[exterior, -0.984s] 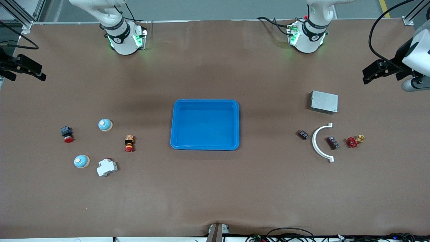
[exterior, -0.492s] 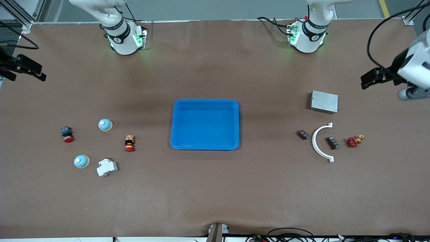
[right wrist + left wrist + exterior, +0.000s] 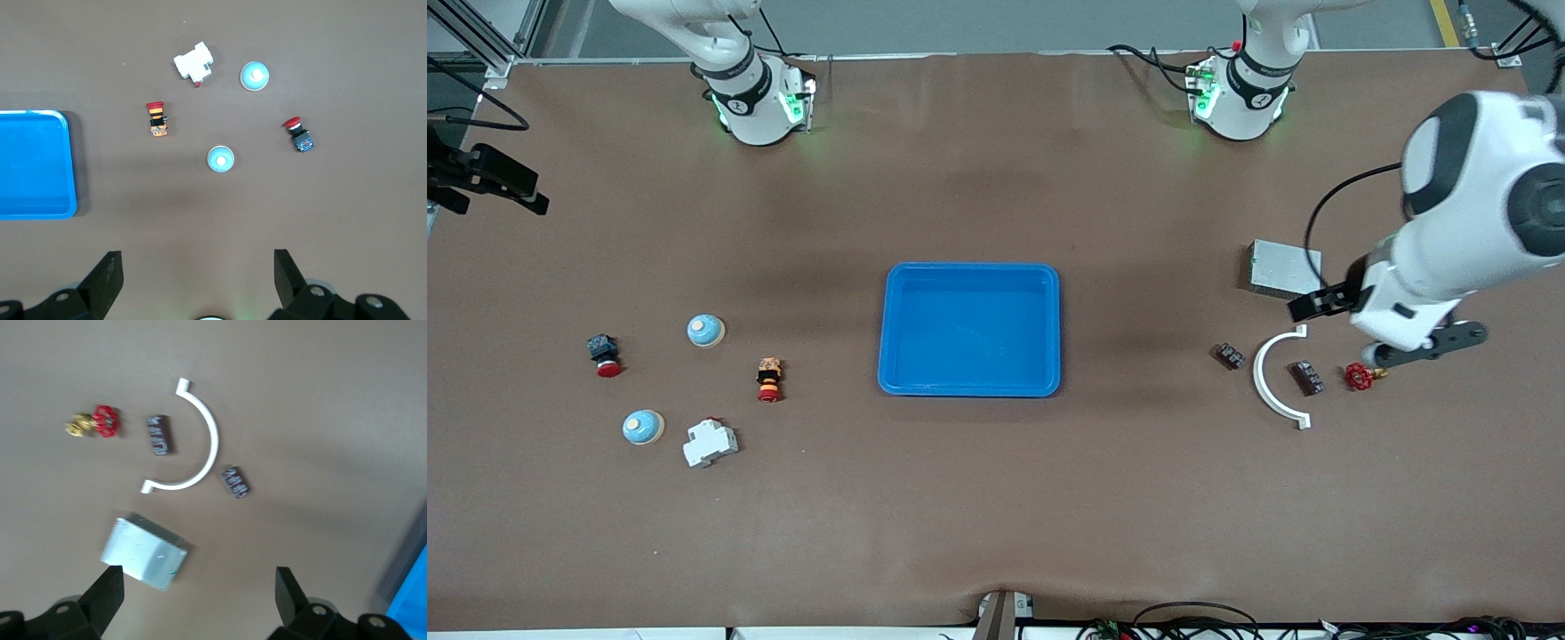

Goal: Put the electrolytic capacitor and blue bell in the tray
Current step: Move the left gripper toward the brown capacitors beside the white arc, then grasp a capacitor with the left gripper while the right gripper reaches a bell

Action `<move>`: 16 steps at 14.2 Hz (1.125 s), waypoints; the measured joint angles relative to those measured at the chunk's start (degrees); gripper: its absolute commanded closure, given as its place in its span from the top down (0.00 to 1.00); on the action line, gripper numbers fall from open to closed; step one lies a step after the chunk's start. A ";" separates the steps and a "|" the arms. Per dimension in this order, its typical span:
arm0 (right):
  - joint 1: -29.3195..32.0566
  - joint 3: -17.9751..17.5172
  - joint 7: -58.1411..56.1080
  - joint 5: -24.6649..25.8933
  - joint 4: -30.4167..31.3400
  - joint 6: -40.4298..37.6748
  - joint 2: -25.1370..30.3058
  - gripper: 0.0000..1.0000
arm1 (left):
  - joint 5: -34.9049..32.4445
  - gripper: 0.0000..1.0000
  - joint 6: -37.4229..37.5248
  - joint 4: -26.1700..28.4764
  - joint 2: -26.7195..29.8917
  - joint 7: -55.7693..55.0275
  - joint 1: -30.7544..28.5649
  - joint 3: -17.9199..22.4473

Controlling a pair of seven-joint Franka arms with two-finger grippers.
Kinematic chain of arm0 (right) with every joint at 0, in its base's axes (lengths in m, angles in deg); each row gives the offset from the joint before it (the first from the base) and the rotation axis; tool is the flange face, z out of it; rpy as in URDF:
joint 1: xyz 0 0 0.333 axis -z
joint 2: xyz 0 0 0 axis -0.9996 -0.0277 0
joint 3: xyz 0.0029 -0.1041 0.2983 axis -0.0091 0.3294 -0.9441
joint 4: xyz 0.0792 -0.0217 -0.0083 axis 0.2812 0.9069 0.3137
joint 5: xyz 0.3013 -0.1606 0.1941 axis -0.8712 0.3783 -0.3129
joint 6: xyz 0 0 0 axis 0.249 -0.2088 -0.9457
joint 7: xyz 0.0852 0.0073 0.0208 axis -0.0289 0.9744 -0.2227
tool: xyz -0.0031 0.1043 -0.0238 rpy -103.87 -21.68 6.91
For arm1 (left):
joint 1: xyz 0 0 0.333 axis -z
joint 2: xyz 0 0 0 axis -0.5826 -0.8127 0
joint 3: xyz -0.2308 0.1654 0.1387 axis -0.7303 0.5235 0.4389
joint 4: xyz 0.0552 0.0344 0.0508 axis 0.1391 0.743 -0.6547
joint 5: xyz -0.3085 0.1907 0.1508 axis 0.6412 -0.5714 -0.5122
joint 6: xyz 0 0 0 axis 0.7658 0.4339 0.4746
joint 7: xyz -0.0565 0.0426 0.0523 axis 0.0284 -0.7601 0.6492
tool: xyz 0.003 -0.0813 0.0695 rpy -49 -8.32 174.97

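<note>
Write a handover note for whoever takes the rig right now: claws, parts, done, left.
Left claw: open, empty, up over the grey metal box at the left arm's end of the table.
Right claw: open, empty, waiting high over the right arm's end.
Tray: mid-table, nothing in it.
Two blue bells lie at the right arm's end.
Two small dark components lie by the white curved piece; I cannot tell from here which is the capacitor.
Done: nothing.
Left: pick both parts and place them in the tray.
</note>
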 measured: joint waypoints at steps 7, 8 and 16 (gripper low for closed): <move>-1.46 -0.78 0.00 -0.03 -1.10 0.39 -2.98 1.00 | 0.00 1.00 -13.76 12.50 -2.26 -15.89 0.10 -1.27; -1.64 -0.79 0.00 -0.03 -1.48 0.41 -3.71 1.00 | 0.00 1.00 -14.88 13.04 -3.32 -18.47 0.21 -1.31; -3.16 -0.87 -0.05 0.36 -2.27 -0.07 -8.90 1.00 | 0.00 1.00 -23.29 14.63 -9.64 -27.61 1.60 -1.31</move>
